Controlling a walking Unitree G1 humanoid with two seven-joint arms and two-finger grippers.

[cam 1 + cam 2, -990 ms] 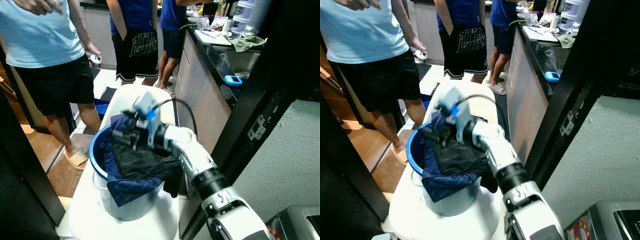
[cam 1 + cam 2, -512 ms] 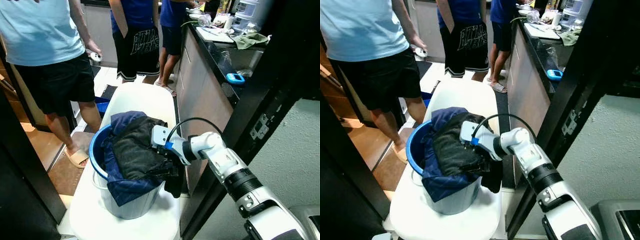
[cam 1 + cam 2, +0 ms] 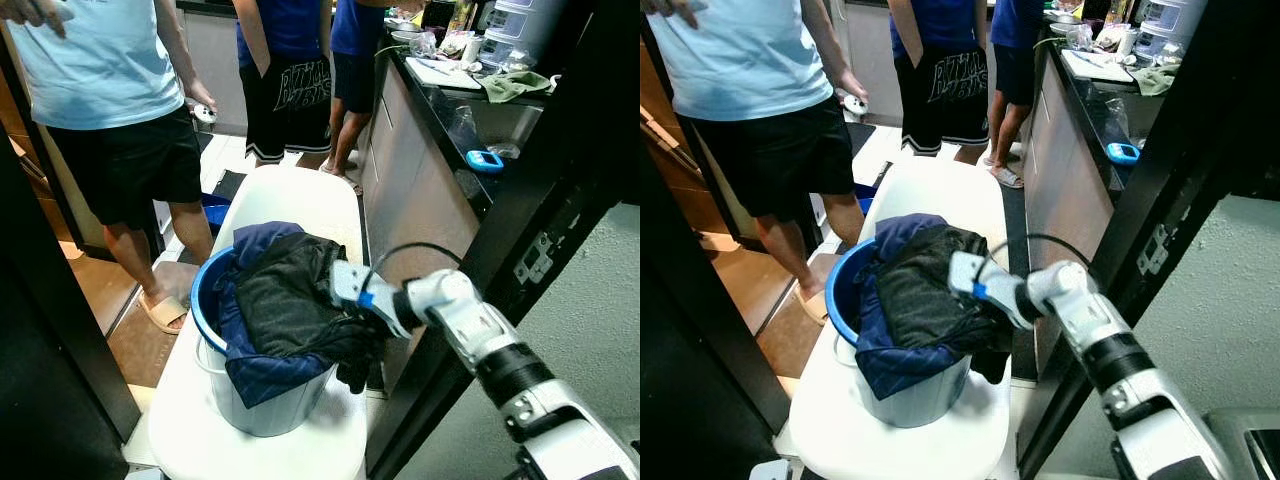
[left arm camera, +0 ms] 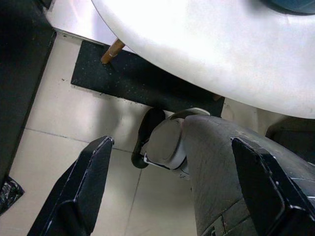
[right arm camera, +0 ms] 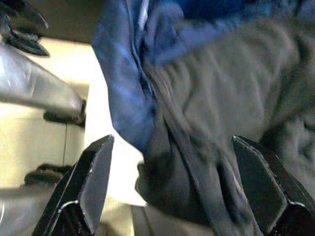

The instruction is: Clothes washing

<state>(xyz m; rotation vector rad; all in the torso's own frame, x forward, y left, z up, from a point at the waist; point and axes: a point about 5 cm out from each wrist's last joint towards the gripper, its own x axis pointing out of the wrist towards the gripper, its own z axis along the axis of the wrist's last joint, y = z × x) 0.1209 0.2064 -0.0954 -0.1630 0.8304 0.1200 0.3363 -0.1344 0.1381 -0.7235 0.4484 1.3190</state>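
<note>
clothes (image 3: 290,305) heaped in the blue-rimmed bucket (image 3: 205,322) on a white table (image 3: 300,200).

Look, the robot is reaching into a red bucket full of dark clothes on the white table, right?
Almost. The bucket is blue, not red; the left eye view shows its blue rim. The rest holds: the right gripper is at the dark clothes heaped in it, and the bucket stands on the white table.
</note>
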